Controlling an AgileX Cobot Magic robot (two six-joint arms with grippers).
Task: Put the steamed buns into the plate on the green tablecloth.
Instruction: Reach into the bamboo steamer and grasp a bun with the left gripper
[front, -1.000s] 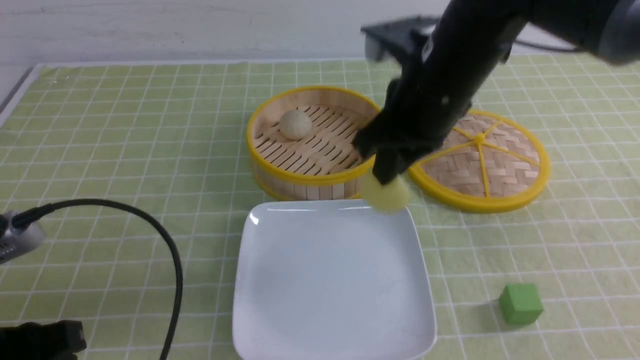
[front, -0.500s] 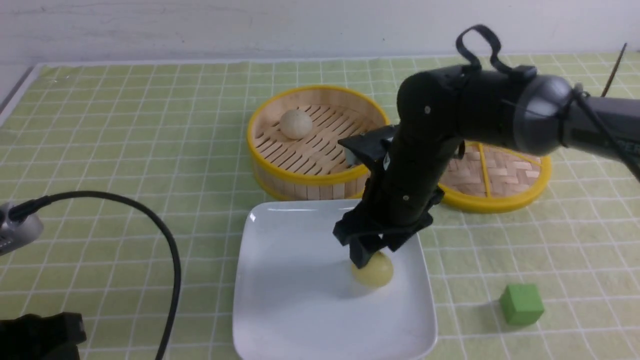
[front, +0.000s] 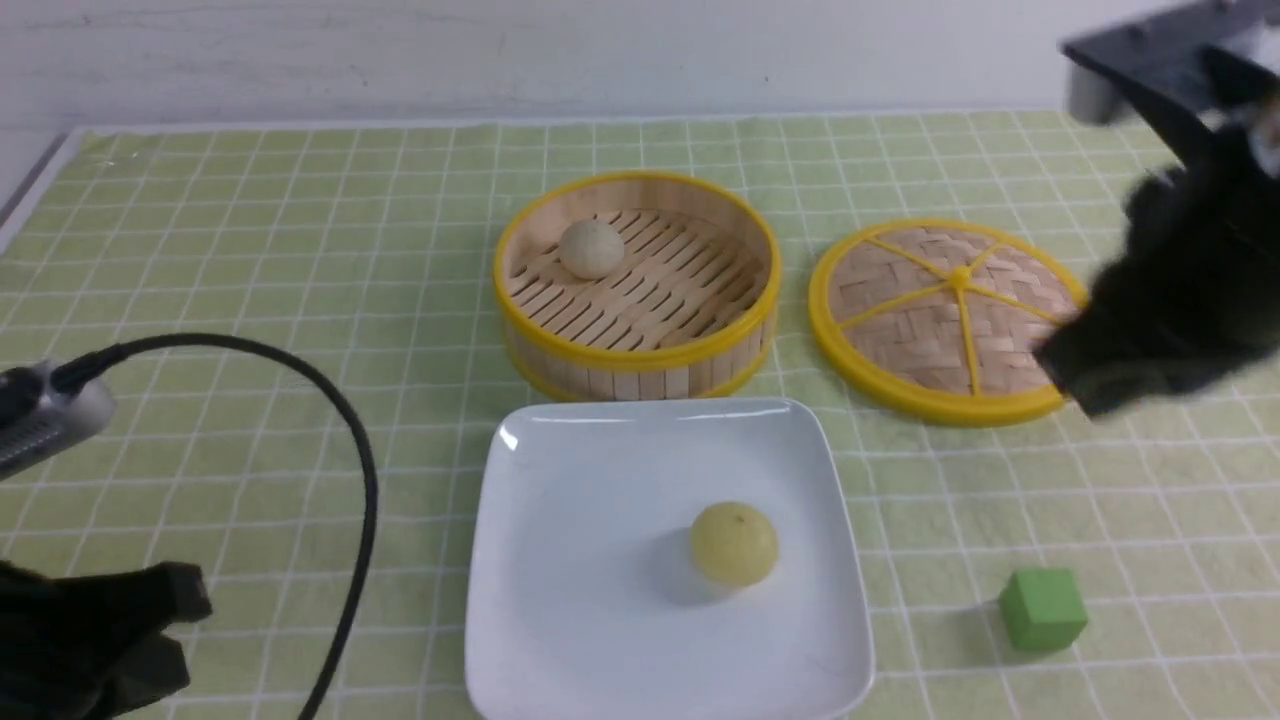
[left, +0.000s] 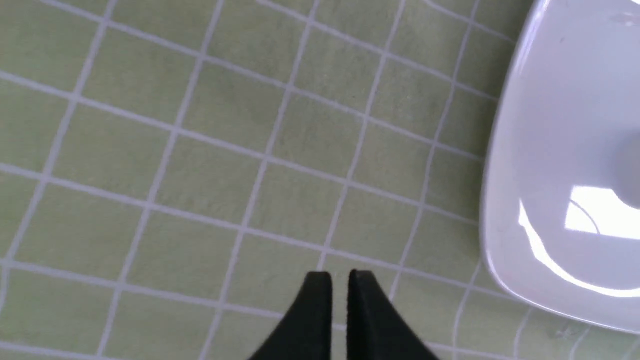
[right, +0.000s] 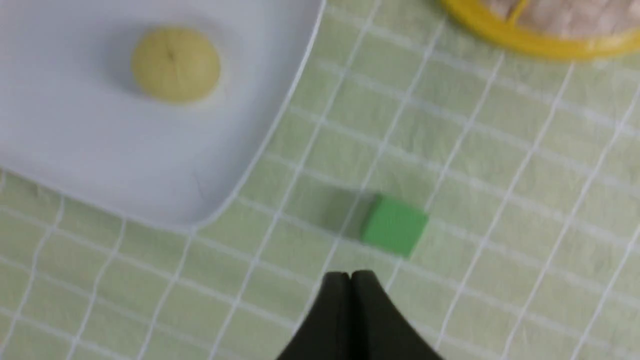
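Holds nothing: right tool (right: 351, 274) pressed together over the cloth (front: 250, 250) near the cube (right: 395, 232); left tool (left: 340, 274) likewise beside the plate (front: 580, 560) bearing the yellow bun (front: 734, 543); greyish bun (front: 591, 248) in steamer (front: 640, 355).

Bright even light, soft shadows; glare on plate (left: 580, 215) (rectangular patch); right arm (front: 1180, 290) motion-blurred.

i've got l arm (front: 90, 640) low, near-left, l gripper (left: 340, 280) all but closed; r arm (front: 1170, 290) raised at right, r gripper (right: 350, 277) pinched closed.
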